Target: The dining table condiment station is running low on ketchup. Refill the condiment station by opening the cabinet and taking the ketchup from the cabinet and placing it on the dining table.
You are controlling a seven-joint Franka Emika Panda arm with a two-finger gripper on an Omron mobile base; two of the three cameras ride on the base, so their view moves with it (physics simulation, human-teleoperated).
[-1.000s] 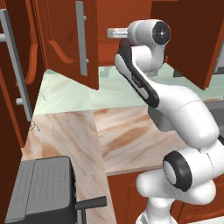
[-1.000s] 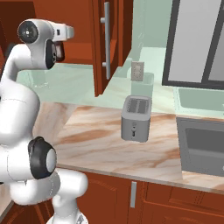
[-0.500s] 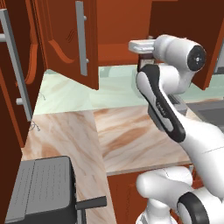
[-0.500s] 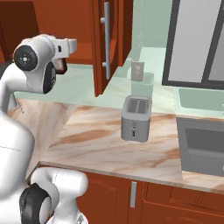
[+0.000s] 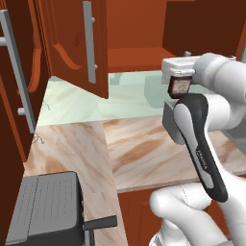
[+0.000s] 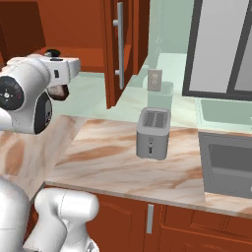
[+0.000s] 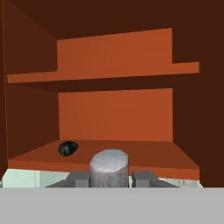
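My gripper (image 5: 179, 80) is shut on the ketchup (image 5: 180, 87), a small dark brown bottle with a pale label, held out in front of the open cabinet (image 5: 137, 36). From the right base view the ketchup (image 6: 59, 92) hangs under the gripper (image 6: 62, 87) above the counter. In the hand view the bottle's grey round top (image 7: 109, 167) sits between the finger tips of the gripper (image 7: 109, 177), facing the cabinet's shelves (image 7: 113, 155). Both cabinet doors (image 5: 72, 43) stand swung open. The dining table is out of view.
A silver toaster (image 6: 153, 133) stands on the marble counter (image 6: 113, 162), with a sink (image 6: 229, 165) to its right. A dark grey appliance (image 5: 45, 211) sits at the counter's near left. A small dark round object (image 7: 68, 148) lies on the lower cabinet shelf.
The arm has swung to the right and lower, carrying the ketchup out and away from the cabinet. The grip on the bottle has stayed shut.
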